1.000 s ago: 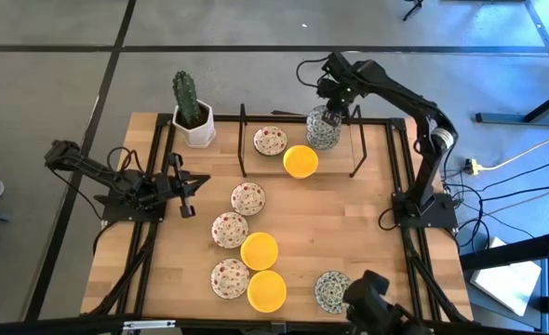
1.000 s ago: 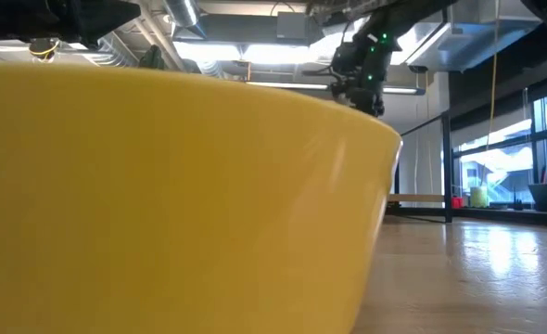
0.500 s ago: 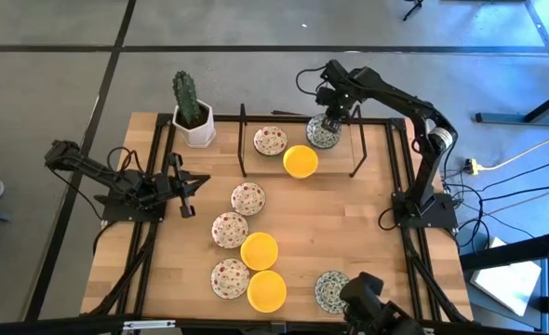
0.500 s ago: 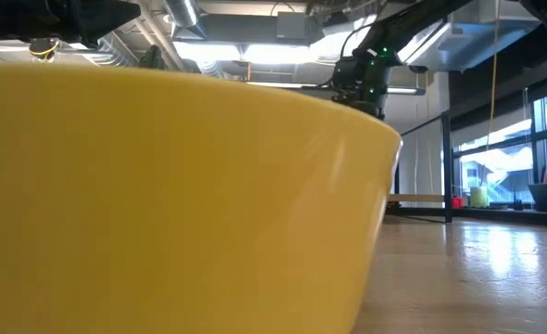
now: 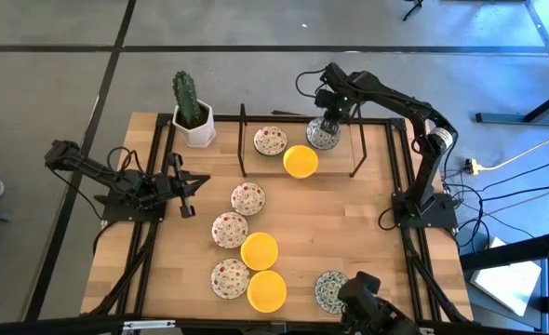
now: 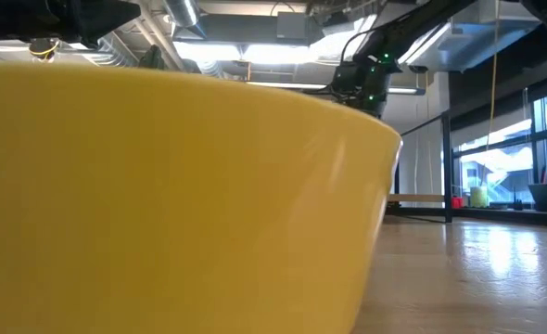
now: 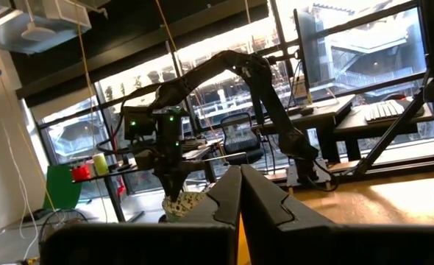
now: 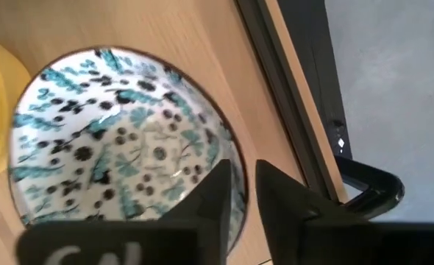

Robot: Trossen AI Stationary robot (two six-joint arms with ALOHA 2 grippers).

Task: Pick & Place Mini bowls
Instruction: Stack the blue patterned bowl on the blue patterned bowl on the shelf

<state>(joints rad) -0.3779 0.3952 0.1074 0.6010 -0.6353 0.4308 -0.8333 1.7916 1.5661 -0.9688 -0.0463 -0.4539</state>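
1. Wooden table [image 5: 349,223] with a black frame fills the middle of the high view, on a grey floor.
2. Green-patterned bowl [image 5: 323,136] sits on the wood at the upper right of the table, between two black rails [image 5: 358,147].
3. Right gripper [image 5: 331,118] is directly over that bowl; in the right wrist view its fingers [image 8: 215,193] hang well above it with a narrow gap between them, not pinching it.
4. Yellow bowl [image 5: 300,160] lies just beside the patterned one, lower left of it.
5. Red-speckled bowl [image 5: 270,140] lies left of that pair, near the left rail [image 5: 243,140].
6. Two more speckled bowls [image 5: 247,197] sit at the centre, one below the other.
7. Lower centre holds two yellow bowls [image 5: 259,250], a speckled one [image 5: 228,277] and a second green-patterned one [image 5: 331,288].
8. Left gripper [image 5: 187,194] rests at the table's left side, jaws closed and holding nothing, as the left wrist view shows.
9. Cactus pot [image 5: 194,124] stands at the upper left corner.
10. Low view is mostly blocked by a yellow bowl's wall [image 6: 162,204].
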